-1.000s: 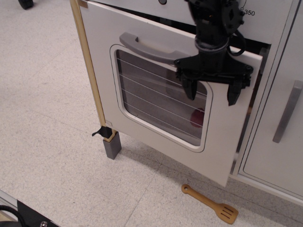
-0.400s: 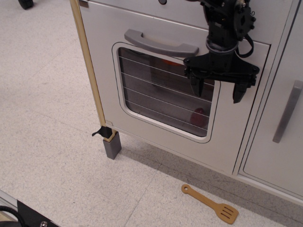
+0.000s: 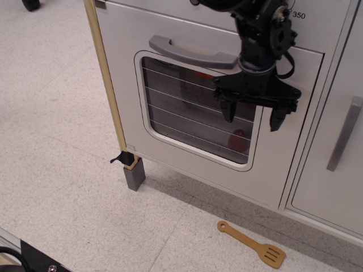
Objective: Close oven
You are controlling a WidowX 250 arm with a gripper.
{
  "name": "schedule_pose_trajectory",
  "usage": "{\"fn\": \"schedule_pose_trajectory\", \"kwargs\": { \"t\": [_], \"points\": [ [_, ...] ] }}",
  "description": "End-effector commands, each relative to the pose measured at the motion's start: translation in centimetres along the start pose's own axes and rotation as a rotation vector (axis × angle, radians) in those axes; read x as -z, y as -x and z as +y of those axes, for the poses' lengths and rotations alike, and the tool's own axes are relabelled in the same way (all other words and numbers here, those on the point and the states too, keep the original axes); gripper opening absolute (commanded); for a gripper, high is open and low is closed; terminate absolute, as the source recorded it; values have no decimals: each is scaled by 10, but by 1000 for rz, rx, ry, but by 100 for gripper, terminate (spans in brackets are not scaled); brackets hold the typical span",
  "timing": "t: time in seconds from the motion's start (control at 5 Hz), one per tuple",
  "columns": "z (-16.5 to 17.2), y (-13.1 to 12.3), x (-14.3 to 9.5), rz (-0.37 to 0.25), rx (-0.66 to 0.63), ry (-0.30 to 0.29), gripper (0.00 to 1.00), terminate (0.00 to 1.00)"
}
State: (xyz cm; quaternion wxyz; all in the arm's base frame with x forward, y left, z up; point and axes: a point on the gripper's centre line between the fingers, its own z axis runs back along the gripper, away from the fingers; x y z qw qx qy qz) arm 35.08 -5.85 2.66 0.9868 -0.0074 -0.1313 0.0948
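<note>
The white toy oven (image 3: 193, 158) stands with its door flush against the front. The door has a rounded window with wire lines (image 3: 193, 116) and a curved grey handle (image 3: 190, 52). A red object (image 3: 240, 135) shows dimly behind the window. My black gripper (image 3: 252, 115) hangs open in front of the door's upper right part, just below the right end of the handle. Its fingers (image 3: 228, 110) point down and hold nothing.
A plain white cabinet door with a straight grey bar handle (image 3: 344, 133) is to the right. A wooden spatula (image 3: 252, 244) lies on the speckled floor below. A light wood edge (image 3: 108, 85) and a grey leg (image 3: 135, 174) mark the oven's left corner.
The oven door swung from ajar to flush with the front. My gripper then moved slightly left and down, away from the door's right edge.
</note>
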Motion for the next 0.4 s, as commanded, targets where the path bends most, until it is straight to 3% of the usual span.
{"fn": "schedule_pose_trajectory", "kwargs": {
  "t": [0.0, 0.2],
  "points": [
    [6, -8, -33, -9, 21, 33, 100, 0],
    [6, -8, -33, -9, 21, 33, 100, 100]
  ]
}}
